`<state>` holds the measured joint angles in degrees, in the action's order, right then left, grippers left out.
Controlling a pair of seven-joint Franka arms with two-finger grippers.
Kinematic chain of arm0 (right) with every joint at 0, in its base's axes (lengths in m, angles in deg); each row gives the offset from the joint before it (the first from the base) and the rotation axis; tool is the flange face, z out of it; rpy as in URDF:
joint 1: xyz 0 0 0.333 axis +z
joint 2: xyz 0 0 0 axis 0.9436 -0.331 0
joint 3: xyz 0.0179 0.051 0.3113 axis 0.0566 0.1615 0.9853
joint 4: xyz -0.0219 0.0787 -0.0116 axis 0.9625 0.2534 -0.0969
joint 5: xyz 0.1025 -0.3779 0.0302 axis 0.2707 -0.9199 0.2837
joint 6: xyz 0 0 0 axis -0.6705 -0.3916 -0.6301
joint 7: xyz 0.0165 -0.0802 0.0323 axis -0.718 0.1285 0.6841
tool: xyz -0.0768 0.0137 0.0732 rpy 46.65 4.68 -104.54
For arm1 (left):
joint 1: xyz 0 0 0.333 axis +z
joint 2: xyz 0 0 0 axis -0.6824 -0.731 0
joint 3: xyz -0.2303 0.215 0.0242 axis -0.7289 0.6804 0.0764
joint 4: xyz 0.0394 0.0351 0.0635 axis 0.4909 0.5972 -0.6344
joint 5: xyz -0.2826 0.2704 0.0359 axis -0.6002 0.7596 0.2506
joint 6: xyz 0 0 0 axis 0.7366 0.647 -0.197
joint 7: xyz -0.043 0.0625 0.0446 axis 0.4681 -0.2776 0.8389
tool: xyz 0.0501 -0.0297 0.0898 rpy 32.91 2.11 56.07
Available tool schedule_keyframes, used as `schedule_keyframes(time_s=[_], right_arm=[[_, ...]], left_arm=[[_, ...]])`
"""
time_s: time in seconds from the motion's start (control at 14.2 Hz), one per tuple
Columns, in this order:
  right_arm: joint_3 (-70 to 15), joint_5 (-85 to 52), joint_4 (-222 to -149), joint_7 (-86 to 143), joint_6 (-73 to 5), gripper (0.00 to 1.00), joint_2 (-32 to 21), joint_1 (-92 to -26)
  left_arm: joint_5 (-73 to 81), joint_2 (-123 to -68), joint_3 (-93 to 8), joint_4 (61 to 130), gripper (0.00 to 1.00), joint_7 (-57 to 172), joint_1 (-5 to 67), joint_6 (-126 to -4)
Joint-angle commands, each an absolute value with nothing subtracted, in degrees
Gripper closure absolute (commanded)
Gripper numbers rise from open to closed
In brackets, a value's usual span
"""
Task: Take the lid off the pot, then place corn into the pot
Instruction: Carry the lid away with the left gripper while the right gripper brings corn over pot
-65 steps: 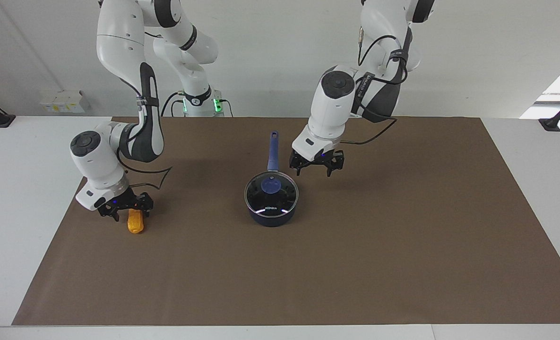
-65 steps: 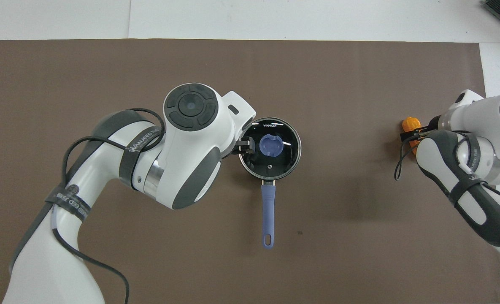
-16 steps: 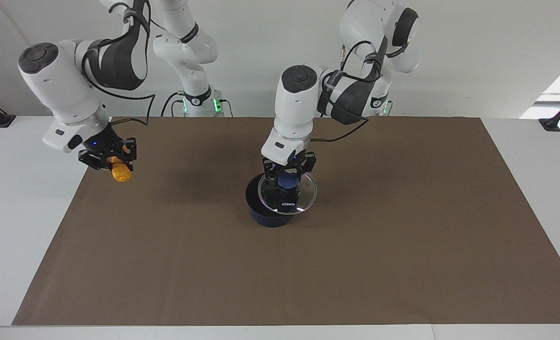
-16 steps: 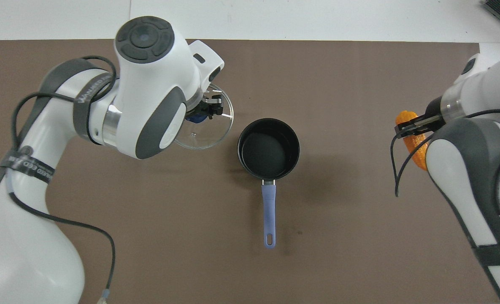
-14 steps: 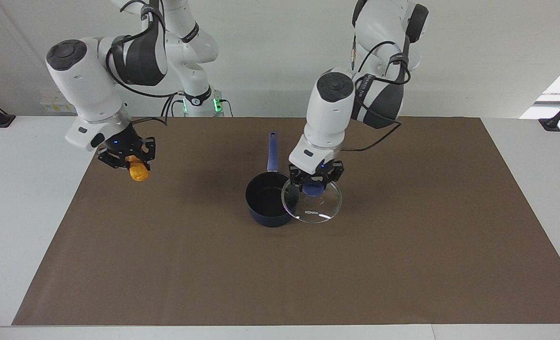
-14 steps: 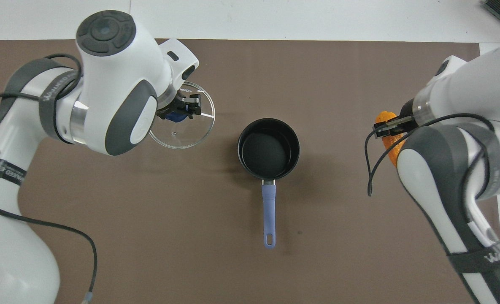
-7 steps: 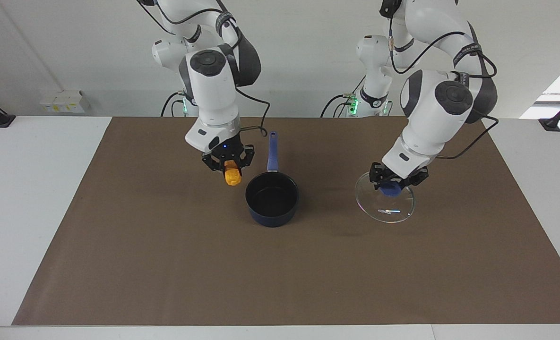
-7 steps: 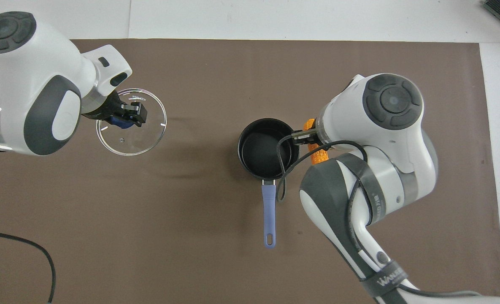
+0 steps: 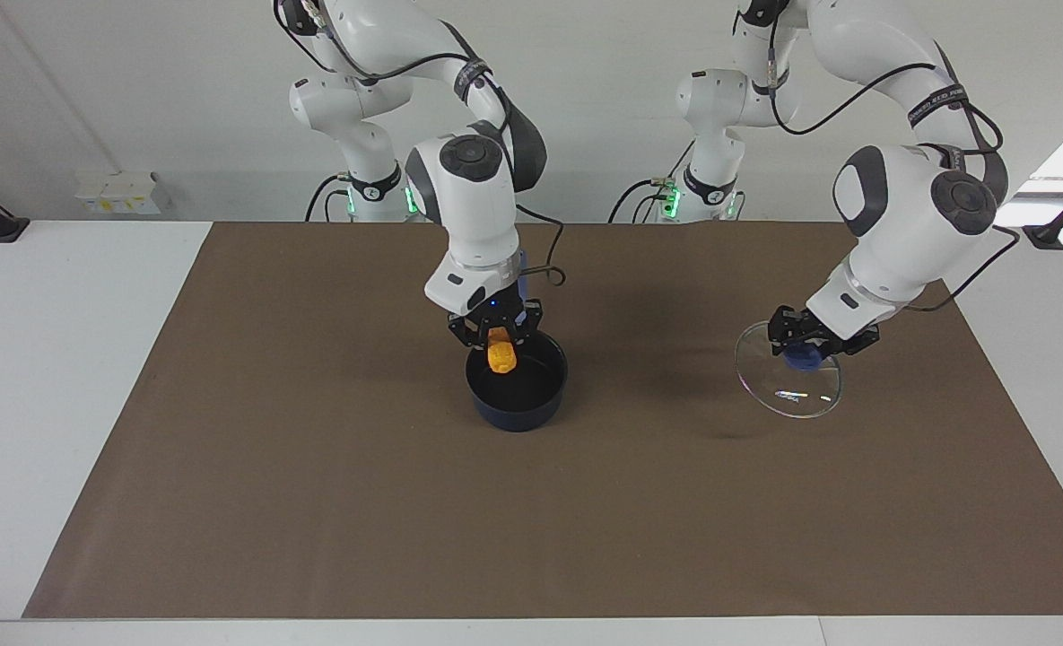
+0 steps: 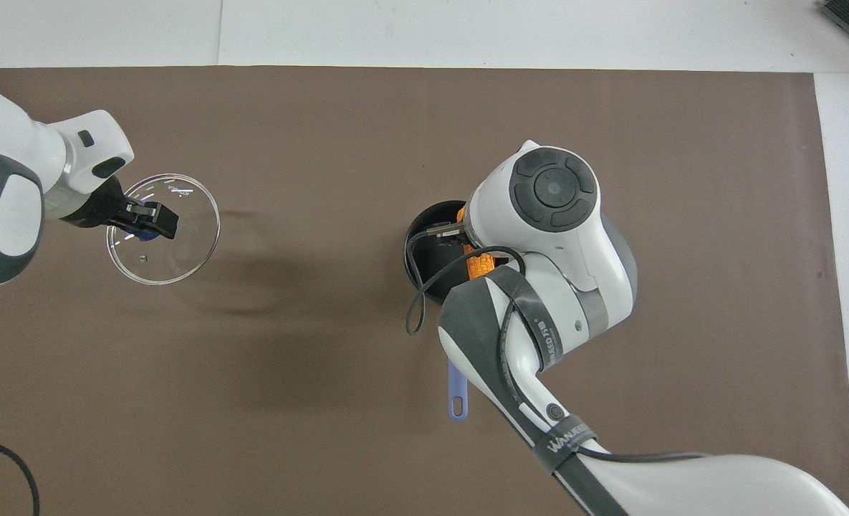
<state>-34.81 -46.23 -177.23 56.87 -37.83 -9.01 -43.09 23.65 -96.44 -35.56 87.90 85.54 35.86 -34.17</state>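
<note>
With the left end effector (image 9: 807,348) clamped on the lid (image 9: 788,380) at the pot's (image 9: 517,388) three o'clock in the facing view, the right end effector (image 9: 498,339) grips the corn (image 9: 501,357) over the pot, so release looks next.

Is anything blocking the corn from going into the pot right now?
Nothing visible. The lid is off, held by the left gripper toward its end of the table. The right gripper holds the corn over the open pot.

Both arms: glossy white shells, dark grey elbow and wrist panels, round dark grey joint caps with a segmented ring pattern. Black cables loop outside along the links, held by black straps with white lettering. Black linkage grippers under white flanges, small blue LED just above the fingers. Green lights at bases.
</note>
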Motion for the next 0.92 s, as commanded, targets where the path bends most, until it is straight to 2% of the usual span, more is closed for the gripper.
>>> schedule_keyframes(time_s=[0.0,0.28,0.57,0.85], right_arm=[[-34.2,-45.3,-176.1,57.8,-40.3,1.0,-12.5,-42.2],[-34.2,-45.3,-178.4,57.5,-41.1,1.0,-13.2,-41.4],[-34.2,-45.3,-180.0,56.8,-41.5,0.87,-13.2,-41.8],[-34.2,-45.3,-180.0,54.7,-41.5,0.83,-13.6,-42.1]], left_arm=[[23.0,-90.0,-36.1,97.4,1.0,91.1,39.5,-38.2],[23.0,-89.0,-36.0,102.0,1.0,97.7,45.2,-39.8],[23.0,-89.2,-36.1,109.3,1.0,104.6,50.1,-47.2],[23.0,-89.8,-36.0,115.5,1.0,105.5,50.9,-55.7]])
